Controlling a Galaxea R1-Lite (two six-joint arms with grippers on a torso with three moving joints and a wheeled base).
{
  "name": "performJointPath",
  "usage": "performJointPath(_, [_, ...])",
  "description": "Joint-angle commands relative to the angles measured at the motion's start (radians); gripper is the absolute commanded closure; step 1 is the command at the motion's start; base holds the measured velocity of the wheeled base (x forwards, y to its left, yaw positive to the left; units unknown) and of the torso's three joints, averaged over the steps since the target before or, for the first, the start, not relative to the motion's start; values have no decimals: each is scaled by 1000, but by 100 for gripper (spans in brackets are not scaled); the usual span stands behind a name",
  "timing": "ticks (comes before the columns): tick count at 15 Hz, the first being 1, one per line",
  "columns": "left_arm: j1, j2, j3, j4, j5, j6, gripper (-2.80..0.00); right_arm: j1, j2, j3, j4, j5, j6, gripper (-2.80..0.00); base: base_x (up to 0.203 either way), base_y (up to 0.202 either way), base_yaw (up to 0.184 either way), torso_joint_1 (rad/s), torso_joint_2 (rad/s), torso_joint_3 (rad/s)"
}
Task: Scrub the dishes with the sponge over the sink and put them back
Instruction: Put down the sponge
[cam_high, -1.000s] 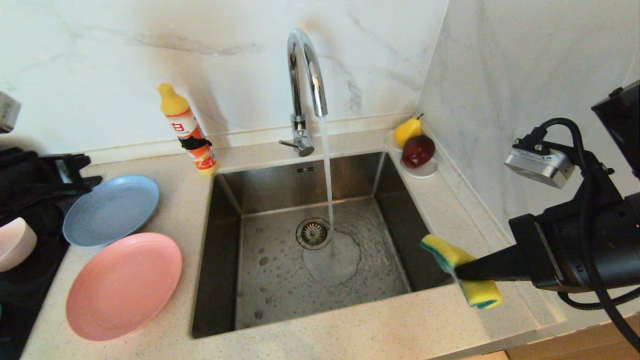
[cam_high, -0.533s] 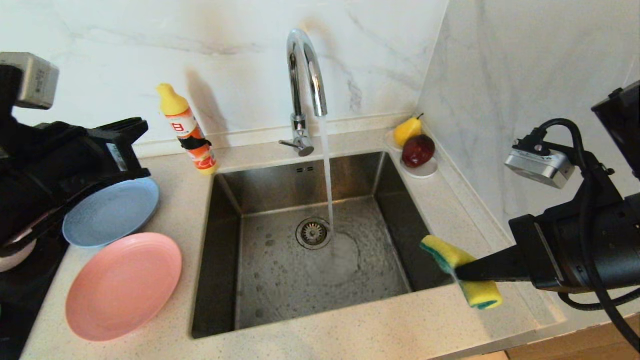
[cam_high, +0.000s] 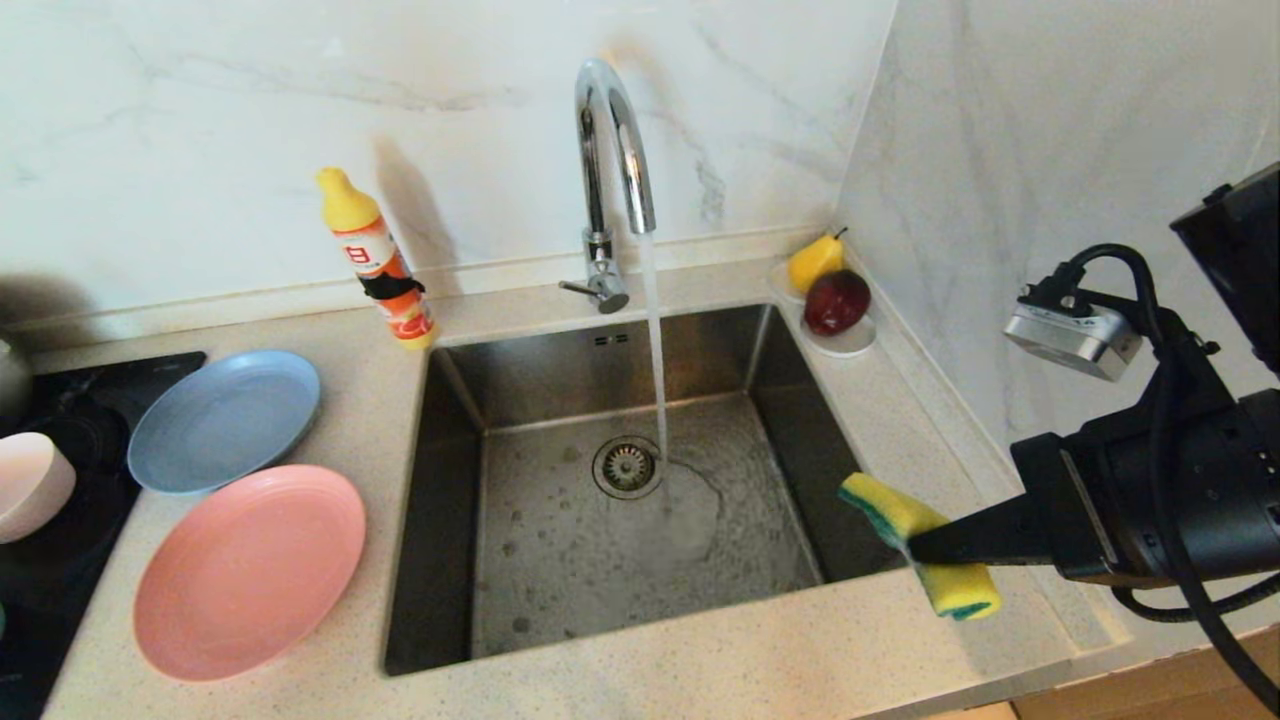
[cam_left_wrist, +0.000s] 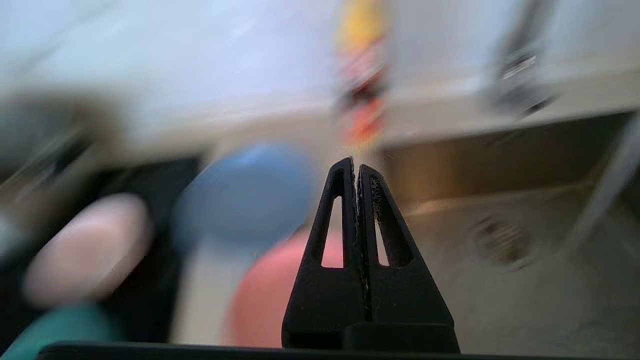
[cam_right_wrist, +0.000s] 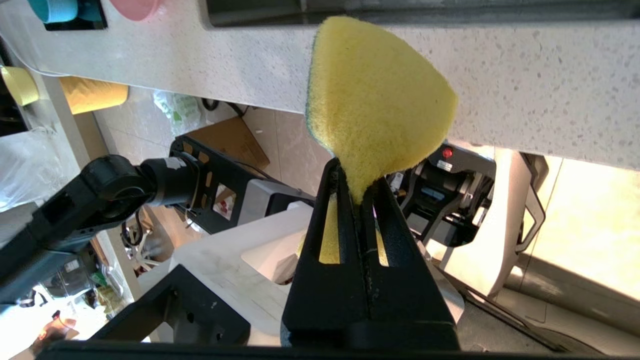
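I held the right gripper (cam_high: 915, 548) over the counter (cam_high: 700, 670) at the near right corner of the sink (cam_high: 450, 600), its jaws clamped on the waist of the sponge (cam_high: 915, 540), yellow foam bulging either side. The left gripper (cam_left_wrist: 356, 167) was out of the head view; its wrist camera showed the fingers pressed together on nothing, pointing toward the dishes. Left of the sink lay the pink plate (cam_high: 250, 570) and, just behind it, the blue plate (cam_high: 225, 420). The pink bowl (cam_high: 30, 485) sat further left on a black hob (cam_high: 60, 580); a teal bowl (cam_left_wrist: 60, 325) showed in the blurred left wrist view. The tap (cam_high: 610, 150) ran into the sink beside the drain (cam_high: 627, 466).
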Motion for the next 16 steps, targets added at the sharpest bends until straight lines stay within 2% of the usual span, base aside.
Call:
performJointPath(1, [52, -278, 95, 152, 108, -2, 0, 1, -15, 9, 5, 2, 3, 0, 0, 0, 0, 0, 0, 0])
performJointPath(3, [104, -406, 154, 278, 147, -15, 0, 2, -19, 9, 7, 2, 3, 0, 0, 0, 0, 0, 0, 0])
performJointPath(4, [123, -462, 197, 324, 135, -17, 0, 2, -22, 9, 8, 0, 3, 0, 0, 0, 0, 0, 0, 0])
performJointPath(5, [138, -497, 252, 349, 79, -23, 0, 3, -22, 9, 10, 0, 3, 0, 0, 0, 0, 0, 0, 0])
performJointPath(7, [151, -614, 327, 381, -91, -28, 0, 4, -28, 12, 11, -6, 3, 0, 0, 0, 0, 0, 0, 0])
performJointPath(8, [154, -660, 354, 408, -201, -28, 0, 2, -28, 16, 9, -7, 3, 0, 0, 0, 0, 0, 0, 0])
performJointPath(9, [157, -676, 359, 465, -278, -32, 0, 3, -30, 25, 6, -7, 3, 0, 0, 0, 0, 0, 0, 0])
performJointPath(10, [158, -674, 366, 490, -309, -42, 0, 5, -31, 26, 5, -7, 2, 0, 0, 0, 0, 0, 0, 0])
performJointPath(12, [159, -674, 400, 466, -376, -56, 0, 7, -31, 24, 5, -16, -2, 0, 0, 0, 0, 0, 0, 0])
performJointPath(16, [159, -674, 405, 447, -373, -67, 0, 8, -28, 29, 11, -109, -44, 0, 0, 0, 0, 0, 0, 0])
